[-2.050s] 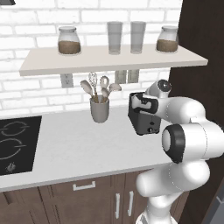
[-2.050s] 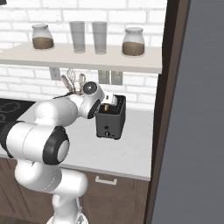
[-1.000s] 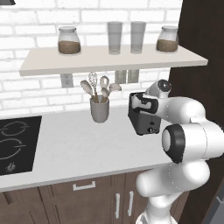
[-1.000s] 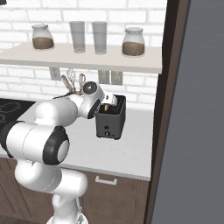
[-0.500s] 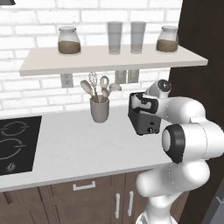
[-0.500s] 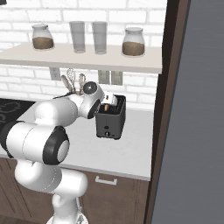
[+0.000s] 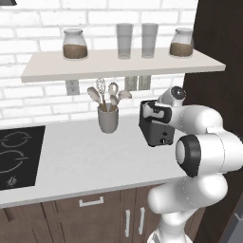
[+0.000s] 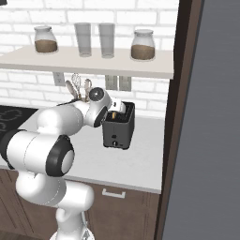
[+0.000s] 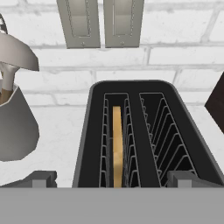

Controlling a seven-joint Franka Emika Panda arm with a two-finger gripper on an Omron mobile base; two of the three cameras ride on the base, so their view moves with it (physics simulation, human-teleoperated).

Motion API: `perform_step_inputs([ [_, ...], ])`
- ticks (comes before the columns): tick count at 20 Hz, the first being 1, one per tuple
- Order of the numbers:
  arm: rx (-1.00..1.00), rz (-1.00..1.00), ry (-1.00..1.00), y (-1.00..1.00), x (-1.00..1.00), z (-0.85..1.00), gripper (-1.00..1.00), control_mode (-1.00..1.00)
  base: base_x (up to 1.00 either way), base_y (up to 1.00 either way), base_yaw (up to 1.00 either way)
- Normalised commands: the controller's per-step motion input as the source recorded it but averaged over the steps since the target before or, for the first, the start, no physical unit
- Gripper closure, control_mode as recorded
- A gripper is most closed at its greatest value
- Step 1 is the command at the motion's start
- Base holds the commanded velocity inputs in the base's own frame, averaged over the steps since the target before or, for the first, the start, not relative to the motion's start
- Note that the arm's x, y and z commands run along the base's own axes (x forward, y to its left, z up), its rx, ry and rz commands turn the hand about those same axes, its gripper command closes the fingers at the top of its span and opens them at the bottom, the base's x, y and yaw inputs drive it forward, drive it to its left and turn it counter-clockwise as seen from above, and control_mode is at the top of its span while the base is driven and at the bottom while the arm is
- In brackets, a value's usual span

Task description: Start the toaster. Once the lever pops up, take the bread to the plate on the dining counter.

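The black toaster (image 7: 160, 135) (image 8: 117, 134) stands on the white worktop by the brick wall. My hand hovers just above its top, and the gripper (image 7: 153, 113) (image 8: 116, 110) (image 9: 113, 179) is open, its fingertips (image 9: 42, 177) wide apart the left one left of the toaster and the right one over its right slot. From the hand view I look down into the two slots. The bread (image 9: 117, 144) stands on edge deep in the left slot; the right slot is empty. Nothing is between the fingers. The plate and the dining counter are out of view.
A grey utensil cup (image 7: 108, 119) (image 9: 13, 127) with spoons stands left of the toaster. A black cooktop (image 7: 16, 156) lies at the far left. A shelf (image 7: 118, 65) with jars and glasses hangs overhead. A dark tall cabinet (image 8: 183, 117) walls off the right.
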Motion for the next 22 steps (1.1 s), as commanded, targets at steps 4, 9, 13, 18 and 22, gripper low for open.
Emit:
perform_step_inputs([
  [4,0.00,0.00,0.00,0.00,0.00,0.00,-1.00,-1.00,0.00,0.00,0.00],
  [9,0.00,0.00,0.00,0.00,0.00,0.00,-1.00,-1.00,0.00,0.00,0.00],
  [13,0.00,0.00,0.00,0.00,0.00,0.00,-1.00,-1.00,0.00,0.00,0.00],
  [18,0.00,0.00,0.00,0.00,0.00,0.00,-1.00,-1.00,0.00,0.00,0.00],
  [22,0.00,0.00,0.00,0.00,0.00,0.00,-1.00,-1.00,0.00,0.00,0.00],
])
